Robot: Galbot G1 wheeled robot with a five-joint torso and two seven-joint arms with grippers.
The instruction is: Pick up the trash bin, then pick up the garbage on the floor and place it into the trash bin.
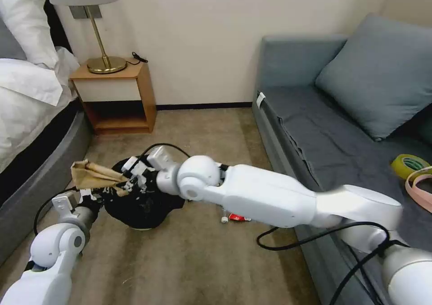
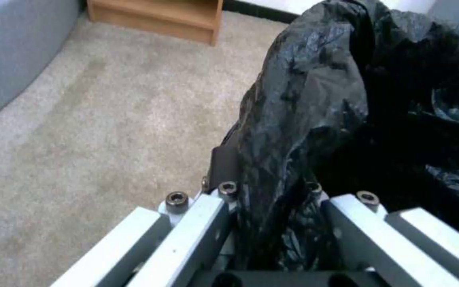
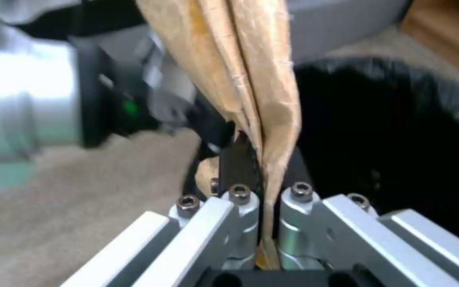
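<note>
Left arm lay nearest the head camera, at the lower left; left gripper (image 2: 272,207) had its jaws clenched on a fold of the black liner at the rim of the trash bin (image 1: 139,201); the wrist view showed plastic bunched between the two jaws. The bin sat low over the carpet in front of the robot, between the bed (image 1: 31,116) and the sofa (image 1: 324,116); whether it was lifted clear of the floor could not be told.

Right arm reached across from the right; right gripper (image 3: 264,187) had its jaws closed tight on the tan paper scrap (image 1: 92,175), holding it by one end; the scrap stood out past the bin's near-left rim, above the left wrist, not yet inside the liner.

Progress, judged: bin was in hand, so the first step looked done or nearly so; one piece of garbage was picked up and brought to the bin but not released into it; drop-in remained.

Left over: a red-and-white packet (image 1: 238,217) lay on the carpet beside the right forearm, near the sofa base, with a small white piece (image 1: 224,220) just beside it; both untouched. Other litter was not identified; liner contents were too dark to read.

Yellow tape roll (image 1: 409,164) lay on the sofa seat, not garbage.
</note>
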